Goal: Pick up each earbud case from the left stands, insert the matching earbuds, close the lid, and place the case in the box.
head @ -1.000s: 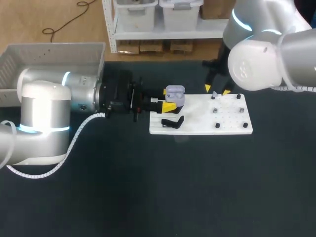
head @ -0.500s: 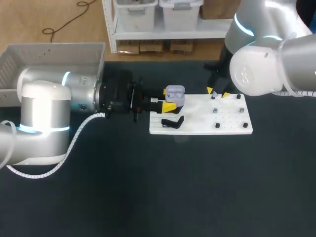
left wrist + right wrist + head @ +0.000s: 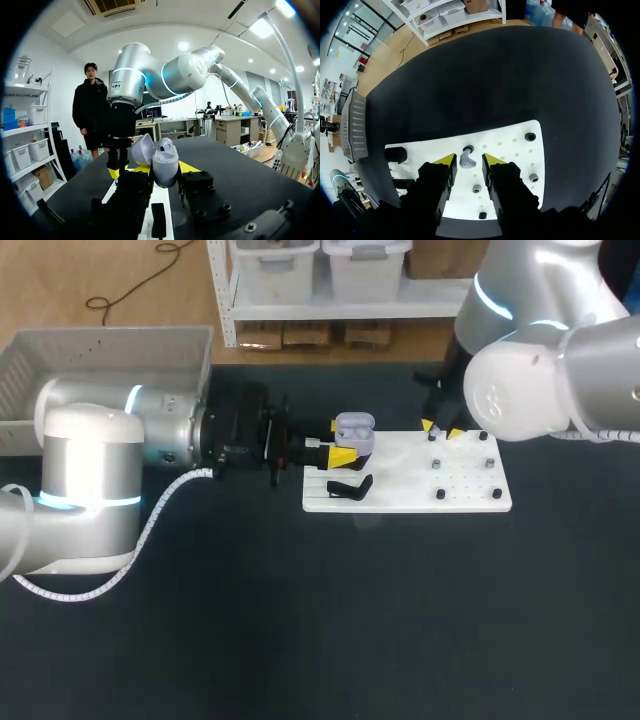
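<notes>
While left fingers [image 3: 343, 456] clamp an open lavender earbud case [image 3: 354, 433] holding one earbud [image 3: 165, 145], parted right fingers [image 3: 445, 159] flank a loose earbud [image 3: 467, 160] on the white pegboard [image 3: 470, 492].

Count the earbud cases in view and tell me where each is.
1. A lavender case, lid open, is held in the left gripper at the white board's left end. No other shows, though one could be hidden.
</notes>
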`<state>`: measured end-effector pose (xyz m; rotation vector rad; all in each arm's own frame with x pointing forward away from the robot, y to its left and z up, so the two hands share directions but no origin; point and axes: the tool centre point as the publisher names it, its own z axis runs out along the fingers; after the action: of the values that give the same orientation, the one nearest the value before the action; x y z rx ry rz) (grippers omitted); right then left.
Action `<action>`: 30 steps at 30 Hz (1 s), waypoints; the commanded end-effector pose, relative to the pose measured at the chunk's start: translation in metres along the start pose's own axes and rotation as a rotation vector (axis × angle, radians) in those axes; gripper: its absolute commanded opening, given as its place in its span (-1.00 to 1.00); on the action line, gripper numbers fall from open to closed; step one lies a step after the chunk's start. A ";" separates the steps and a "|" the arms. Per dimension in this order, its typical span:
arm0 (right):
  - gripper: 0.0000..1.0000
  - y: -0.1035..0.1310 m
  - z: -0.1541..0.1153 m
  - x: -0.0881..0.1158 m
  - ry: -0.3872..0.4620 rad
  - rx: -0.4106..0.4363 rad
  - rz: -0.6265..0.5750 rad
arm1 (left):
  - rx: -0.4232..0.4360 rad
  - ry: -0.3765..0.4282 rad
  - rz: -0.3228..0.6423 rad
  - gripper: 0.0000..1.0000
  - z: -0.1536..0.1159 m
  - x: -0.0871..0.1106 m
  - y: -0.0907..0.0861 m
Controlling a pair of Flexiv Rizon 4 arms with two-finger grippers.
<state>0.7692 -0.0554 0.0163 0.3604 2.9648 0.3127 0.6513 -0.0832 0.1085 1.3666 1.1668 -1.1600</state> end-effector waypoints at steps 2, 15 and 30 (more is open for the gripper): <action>-0.36 0.001 0.004 -0.001 0.006 0.002 -0.004 | -0.004 0.000 0.001 -1.00 0.000 0.000 -0.001; -0.82 -0.001 0.008 -0.001 0.018 0.013 -0.002 | -0.004 0.000 0.001 -1.00 0.000 0.000 -0.001; -1.00 -0.005 -0.018 0.014 0.017 0.009 0.005 | -0.004 0.000 0.001 -1.00 0.000 0.000 -0.001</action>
<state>0.7642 -0.0557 0.0206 0.3658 2.9975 0.3016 0.6513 -0.0832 0.1085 1.3666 1.1669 -1.1600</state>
